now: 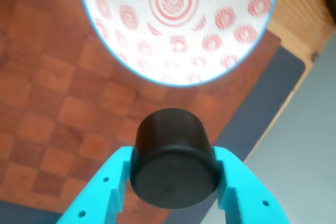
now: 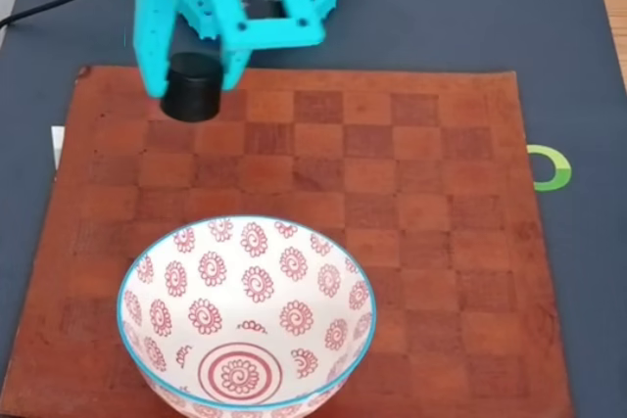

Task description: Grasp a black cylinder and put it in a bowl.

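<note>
The black cylinder [image 1: 173,156] [image 2: 190,86] is clamped between the turquoise fingers [image 1: 113,182] of my gripper [image 1: 173,174] [image 2: 192,80], which is shut on it. In the fixed view it hangs over the far left part of the brown checkered board [image 2: 392,193], seemingly lifted off it. The white bowl [image 2: 245,310] [image 1: 178,24] with red spiral flowers and a light blue rim stands at the near left of the board in the fixed view, well apart from the cylinder. In the wrist view the bowl lies ahead at the top.
The checkered board rests on a dark grey mat [image 2: 470,26]. A green ring mark [image 2: 552,167] sits on the mat right of the board. A black cable [image 2: 59,2] runs off at the far left. Wooden tabletop [image 1: 299,19] shows beyond the mat.
</note>
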You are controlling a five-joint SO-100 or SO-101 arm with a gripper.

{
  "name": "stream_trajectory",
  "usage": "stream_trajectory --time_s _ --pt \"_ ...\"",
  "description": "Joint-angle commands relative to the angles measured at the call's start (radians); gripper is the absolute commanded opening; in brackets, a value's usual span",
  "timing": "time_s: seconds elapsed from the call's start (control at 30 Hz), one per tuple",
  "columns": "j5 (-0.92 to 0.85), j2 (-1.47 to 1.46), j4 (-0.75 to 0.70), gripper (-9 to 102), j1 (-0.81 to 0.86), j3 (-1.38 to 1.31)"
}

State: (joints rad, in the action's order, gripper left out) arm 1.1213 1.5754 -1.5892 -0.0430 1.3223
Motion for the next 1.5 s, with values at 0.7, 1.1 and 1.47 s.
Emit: stream_trajectory --time_s 0.7,1.1,1.47 --pt "-0.026 -0.537 0.005 14 -0.084 -0.615" --pt "-0.048 -0.589 -0.011 27 -0.032 -0.612" --pt "0.006 -0.574 -0.035 4 0.005 -0.612"
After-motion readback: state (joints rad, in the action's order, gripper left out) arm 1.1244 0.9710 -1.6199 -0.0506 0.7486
